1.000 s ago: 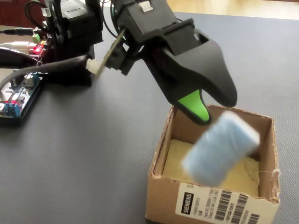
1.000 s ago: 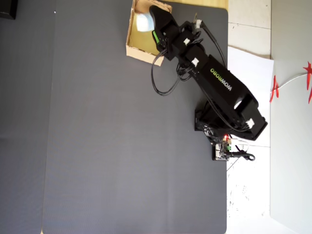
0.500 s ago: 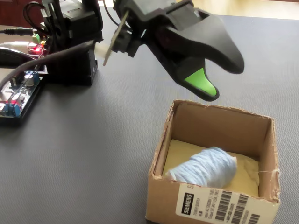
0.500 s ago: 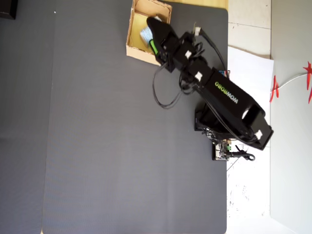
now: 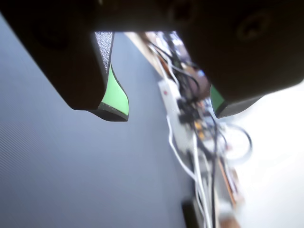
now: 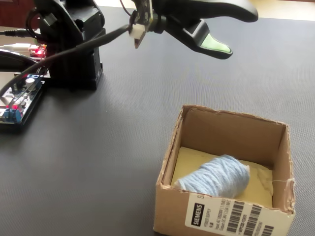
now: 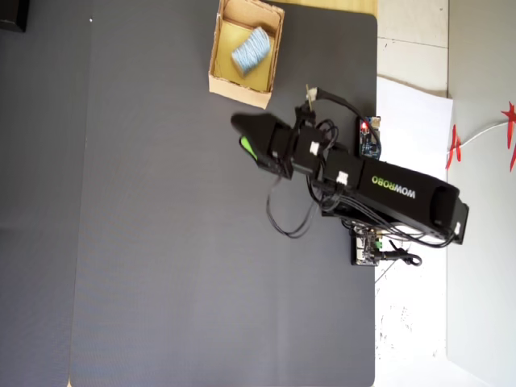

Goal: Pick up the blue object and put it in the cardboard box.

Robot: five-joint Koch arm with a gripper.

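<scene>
Your blue object [image 6: 214,178] lies inside the cardboard box [image 6: 231,134], on its yellowish floor near the front wall in the fixed view. Your gripper [image 5: 168,110] hangs in the air with its fingers [image 5: 115,97] spread wide apart and nothing between them. In the overhead view it sits just below the box, apart from it. The dark mat [image 7: 161,242] on the bench is open to the left, and circuit boards [image 7: 368,139] line its right edge.
</scene>
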